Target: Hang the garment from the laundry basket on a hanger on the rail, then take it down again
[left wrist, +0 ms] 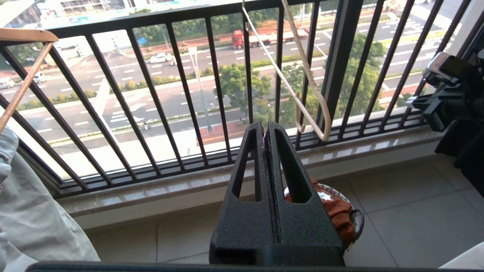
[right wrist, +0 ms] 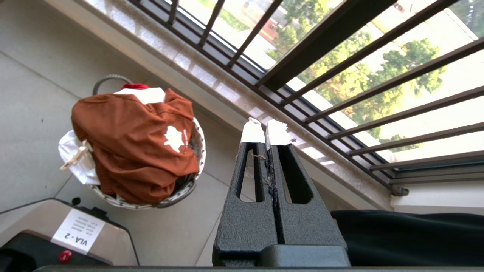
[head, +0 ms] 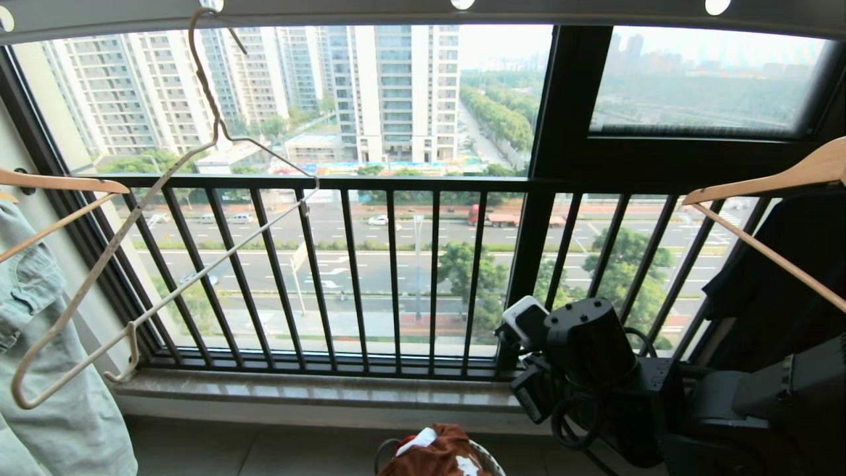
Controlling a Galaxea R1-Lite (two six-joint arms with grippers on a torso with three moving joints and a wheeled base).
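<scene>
Shorts (right wrist: 136,151) rust-brown, crumpled, heaped over round perforated basket (right wrist: 189,185).

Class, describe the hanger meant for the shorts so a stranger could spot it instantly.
Look up at the grey rail above the window. Towards its left end hangs the hanger, tilted and empty. Unlike the thick wooden hangers either side, it is thin, cream-white wire.

We see open air between the tilted hanger (head: 165,218) and the wooden hanger (head: 767,198), with the railing (head: 396,264) blocking passage beyond.
</scene>
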